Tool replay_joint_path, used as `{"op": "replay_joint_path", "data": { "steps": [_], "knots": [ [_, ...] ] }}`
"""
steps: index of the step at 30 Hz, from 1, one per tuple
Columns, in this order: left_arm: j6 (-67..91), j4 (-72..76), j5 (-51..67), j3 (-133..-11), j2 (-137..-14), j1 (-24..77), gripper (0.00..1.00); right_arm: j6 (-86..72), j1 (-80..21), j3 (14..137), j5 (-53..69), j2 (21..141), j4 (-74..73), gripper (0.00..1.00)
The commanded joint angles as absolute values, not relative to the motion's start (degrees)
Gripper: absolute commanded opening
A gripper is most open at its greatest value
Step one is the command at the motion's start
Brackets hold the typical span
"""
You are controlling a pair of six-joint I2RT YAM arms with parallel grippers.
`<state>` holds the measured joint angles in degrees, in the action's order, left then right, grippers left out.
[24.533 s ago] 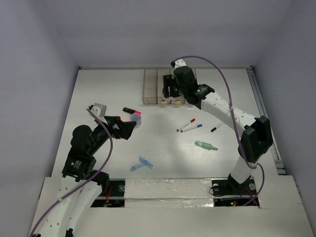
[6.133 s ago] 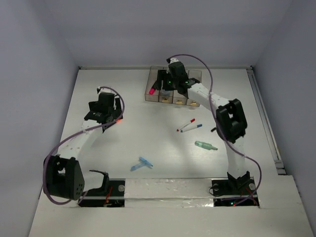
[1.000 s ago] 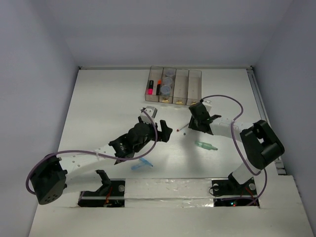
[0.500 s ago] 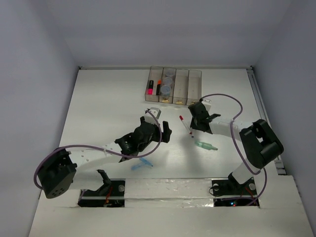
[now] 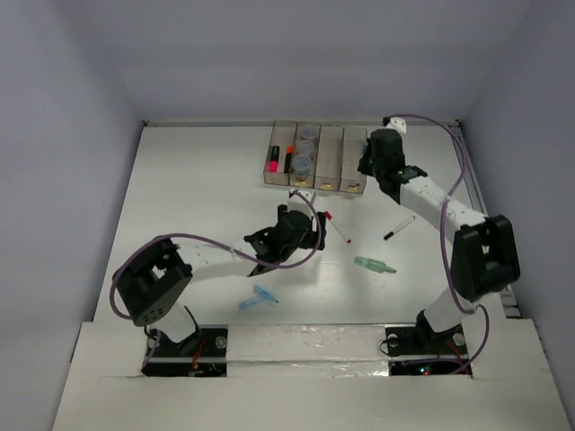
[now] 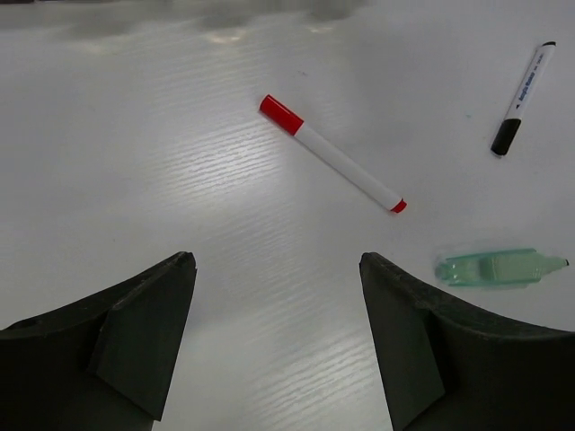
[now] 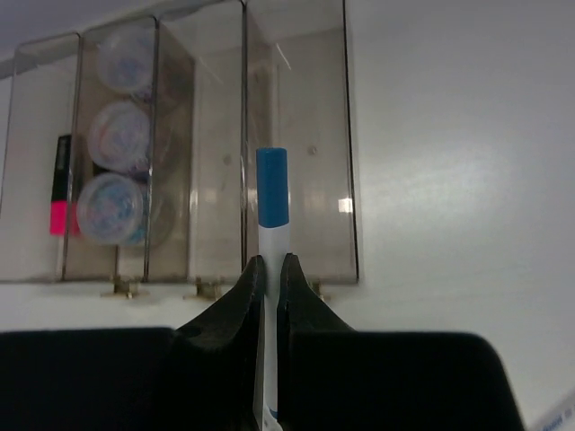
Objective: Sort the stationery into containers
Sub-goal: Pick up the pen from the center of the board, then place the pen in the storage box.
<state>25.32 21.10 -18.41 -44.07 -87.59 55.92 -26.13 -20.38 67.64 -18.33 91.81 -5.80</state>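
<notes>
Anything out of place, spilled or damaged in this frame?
Nothing stands out. The bins sit in a straight row, intact. The red-capped pen, black-capped pen, green piece and light-blue piece lie loose on the table, merely unsorted. The right gripper grips a blue-capped pen by the bins; the left gripper is open above the red-capped pen.

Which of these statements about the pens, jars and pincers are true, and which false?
1. The right pincer grips the thin white blue-capped pen. True.
2. The left pincer is clamped on the thin white red-capped pen. False: it is open; that pen lies on the white table.
3. The round clear jars sit in the second narrow clear-brownish bin from the left. True.
4. The translucent green piece lies in a bin. False: it lies on the table.
</notes>
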Motion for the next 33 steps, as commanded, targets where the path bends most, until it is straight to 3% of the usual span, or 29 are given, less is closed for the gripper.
{"op": "replay_joint_path", "data": {
  "steps": [1,9,12,13,16,20,25,33],
  "knots": [
    [28.03,22.15,-20.56,-49.74,-91.82,56.34,0.71,-19.53,-17.5,75.74,-11.61,98.6,-1.76,0.0],
    [31.55,20.04,-22.67,-58.97,-101.77,56.34,0.68,-16.26,-15.38,90.95,-4.48,112.3,-5.35,0.01],
    [31.99,19.34,-22.33,-61.69,-105.02,56.34,0.68,-16.35,-15.38,93.42,-4.92,113.9,-7.2,0.3],
    [31.99,19.07,-22.41,-62.31,-106.33,56.34,0.67,-16.43,-15.38,94.04,-5.18,114.17,-8.08,0.5],
    [32.08,18.37,-22.68,-64.42,-108.88,56.34,0.66,-17.31,-15.38,94.13,-5.54,112.51,-8.88,0.71],
    [32.34,17.67,-23.29,-67.32,-111.53,56.34,0.65,-19.07,-15.38,89.75,-5.1,105.66,-7.56,0.74],
    [32.78,16.44,-23.55,-70.39,-114.95,56.34,0.64,-21.62,-15.38,73.15,-0.54,92.92,-1.25,0.74],
    [32.17,12.31,-24.26,-76.11,-120.06,56.34,0.48,-24.78,-15.38,56.35,4.48,77.62,2.11,0.75]
  ]
}}
